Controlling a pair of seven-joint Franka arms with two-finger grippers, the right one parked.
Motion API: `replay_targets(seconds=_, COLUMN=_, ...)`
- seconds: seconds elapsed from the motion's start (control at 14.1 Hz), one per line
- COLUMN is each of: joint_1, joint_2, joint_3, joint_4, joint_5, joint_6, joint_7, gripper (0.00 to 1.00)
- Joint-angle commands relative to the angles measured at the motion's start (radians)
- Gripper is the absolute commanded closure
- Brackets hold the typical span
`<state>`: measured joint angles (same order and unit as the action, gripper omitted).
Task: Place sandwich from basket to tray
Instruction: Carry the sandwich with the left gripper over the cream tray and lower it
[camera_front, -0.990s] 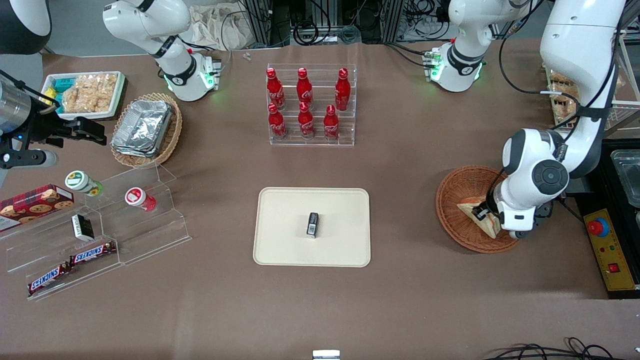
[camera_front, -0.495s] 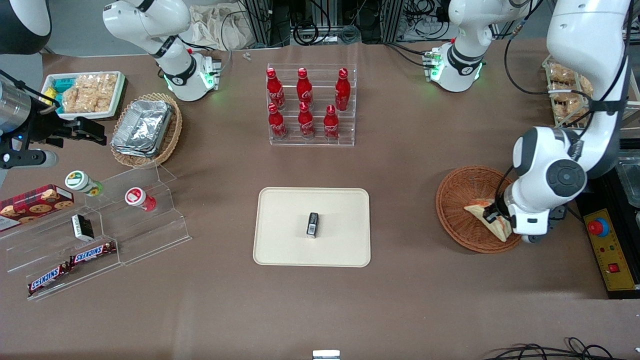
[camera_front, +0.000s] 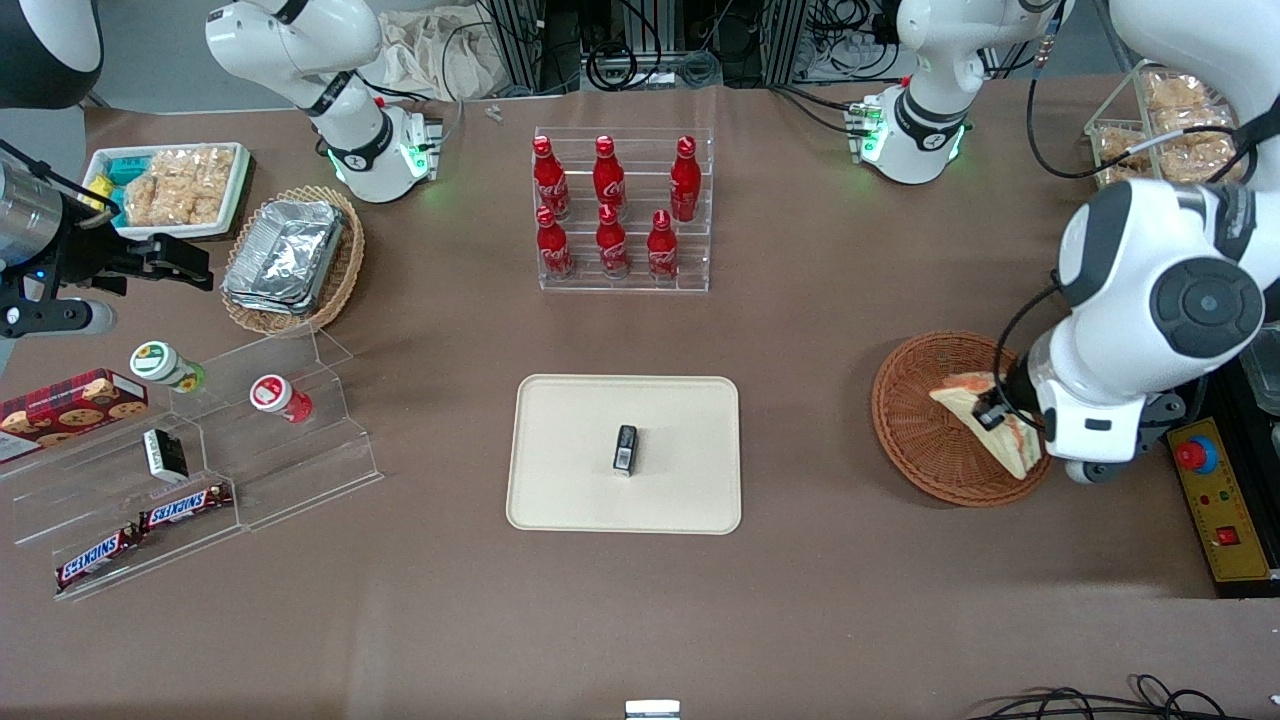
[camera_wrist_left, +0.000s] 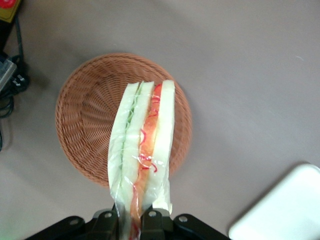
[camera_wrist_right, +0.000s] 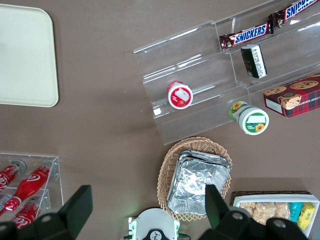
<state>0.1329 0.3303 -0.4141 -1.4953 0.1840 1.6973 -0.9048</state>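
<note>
The sandwich, a wrapped wedge of pale bread with orange-red and green filling, hangs in the air above the reddish-brown wicker basket. My left gripper is shut on the sandwich's end, its black fingers pressing the wrap from both sides. The basket below holds nothing else. The cream-beige tray lies toward the table's middle, with a small black object on it.
A clear rack of red cola bottles stands farther from the front camera than the tray. A yellow box with a red button sits beside the basket at the working arm's end. Acrylic shelves with snacks lie toward the parked arm's end.
My left gripper has risen with the sandwich, lifting it out of the basket; the arm's wrist has moved up and toward the table's edge.
</note>
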Motion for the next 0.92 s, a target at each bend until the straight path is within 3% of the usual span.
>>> replay_targets(seconds=0.0, joint_1=-0.067, joint_2=0.107, joint_3=-0.069, joint_4=0.133, joint_5=0.003, joint_6=-0.045, joint_7=0.022, gripper=1.0)
replay_targets(seconds=0.21, joint_1=-0.189, joint_2=0.225, joint_3=-0.069, joint_4=0.236, joint_5=0.003, joint_6=-0.036, joint_7=0.245, gripper=1.0)
replay_targets(seconds=0.42, joint_1=-0.277, joint_2=0.332, joint_3=-0.065, joint_4=0.262, joint_5=0.006, joint_6=0.103, joint_7=0.25, gripper=1.0)
replay_targets(seconds=0.64, joint_1=-0.347, joint_2=0.453, joint_3=-0.065, joint_4=0.263, joint_5=0.099, joint_6=0.296, joint_7=0.241, gripper=1.0)
replay_targets(seconds=0.85, joint_1=-0.355, joint_2=0.525, joint_3=-0.065, joint_4=0.262, joint_5=0.12, joint_6=0.381, joint_7=0.238, gripper=1.0)
